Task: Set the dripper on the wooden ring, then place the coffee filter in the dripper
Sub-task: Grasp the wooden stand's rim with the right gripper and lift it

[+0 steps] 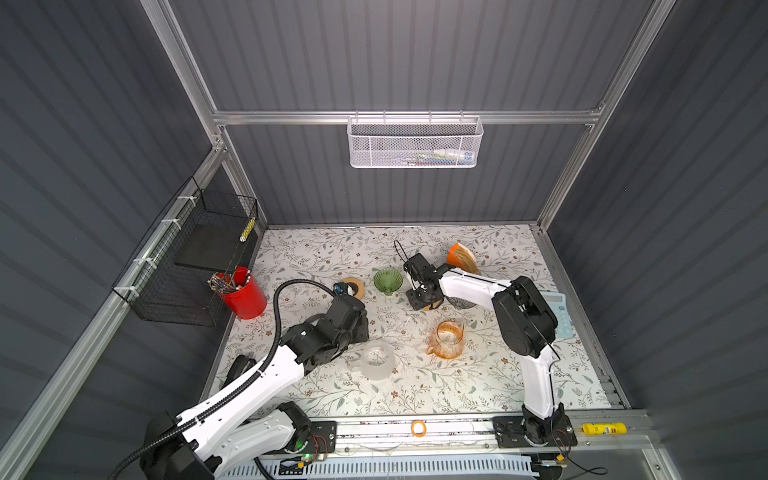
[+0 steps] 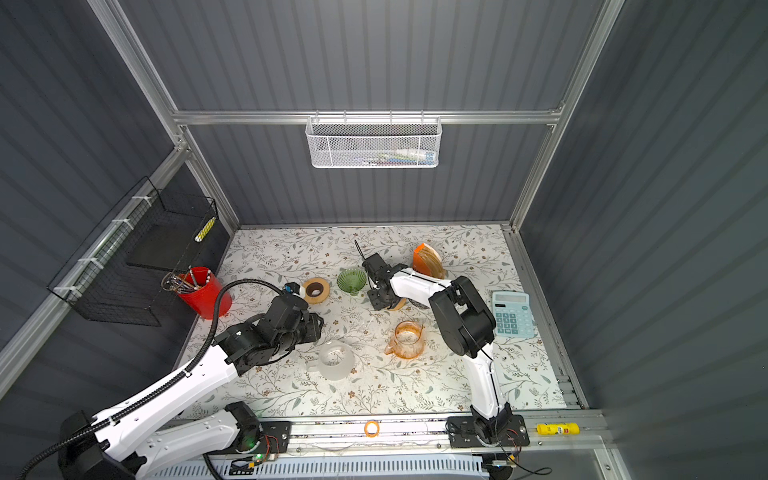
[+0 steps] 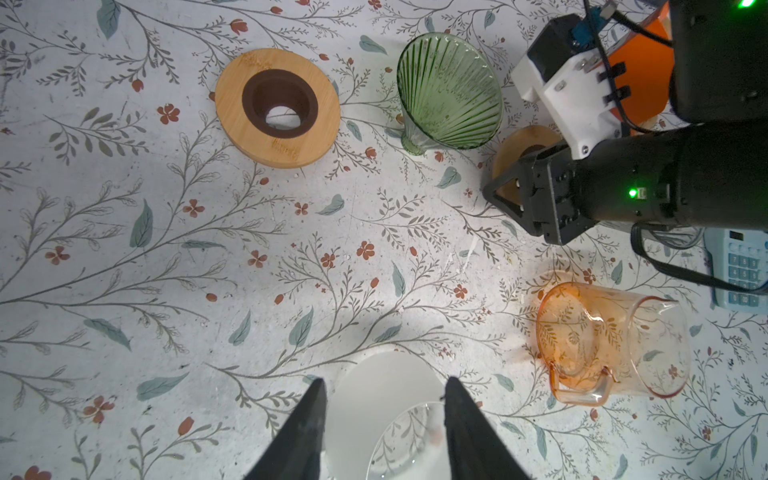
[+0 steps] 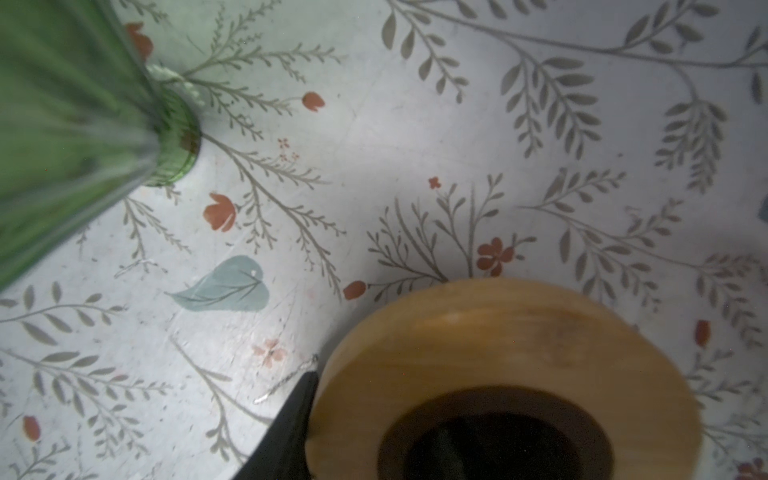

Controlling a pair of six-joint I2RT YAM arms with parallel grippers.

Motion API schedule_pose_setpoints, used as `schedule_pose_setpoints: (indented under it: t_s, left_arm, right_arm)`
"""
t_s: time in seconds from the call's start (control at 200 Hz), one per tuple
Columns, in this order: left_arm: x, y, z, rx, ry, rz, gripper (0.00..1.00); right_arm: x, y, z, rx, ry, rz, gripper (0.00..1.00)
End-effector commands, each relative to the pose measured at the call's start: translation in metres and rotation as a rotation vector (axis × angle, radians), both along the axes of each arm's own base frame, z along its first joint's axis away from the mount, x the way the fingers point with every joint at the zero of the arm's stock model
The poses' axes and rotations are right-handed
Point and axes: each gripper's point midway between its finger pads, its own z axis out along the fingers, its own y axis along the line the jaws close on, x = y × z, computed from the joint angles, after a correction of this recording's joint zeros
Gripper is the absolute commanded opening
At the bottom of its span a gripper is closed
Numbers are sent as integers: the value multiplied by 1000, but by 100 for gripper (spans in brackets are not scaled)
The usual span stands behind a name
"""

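Left jaws near frosted mug [image 1: 376, 359], right jaws straddling wooden ring [image 4: 498, 353]

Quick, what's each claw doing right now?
Left claw: open, holding nothing.
Right claw: closing on the wooden ring.

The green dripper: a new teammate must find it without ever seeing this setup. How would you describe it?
On the floral table, look behind centre, between the flat wooden ring and the right gripper. The green dripper stands there, the only green thing: a ribbed glass cone, mouth up.
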Motion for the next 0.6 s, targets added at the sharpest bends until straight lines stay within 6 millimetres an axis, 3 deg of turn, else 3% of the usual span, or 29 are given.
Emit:
schedule_pose_setpoints:
  t_s: [0.0, 0.595]
  left_arm:
    - [0, 2, 3, -11, -11, 3, 47]
    - [2, 5, 13, 26, 5, 10, 47]
  right_arm:
    - [-3, -7, 3, -28, 10, -9, 35]
    - [-21, -5, 63, 47, -41, 2, 30]
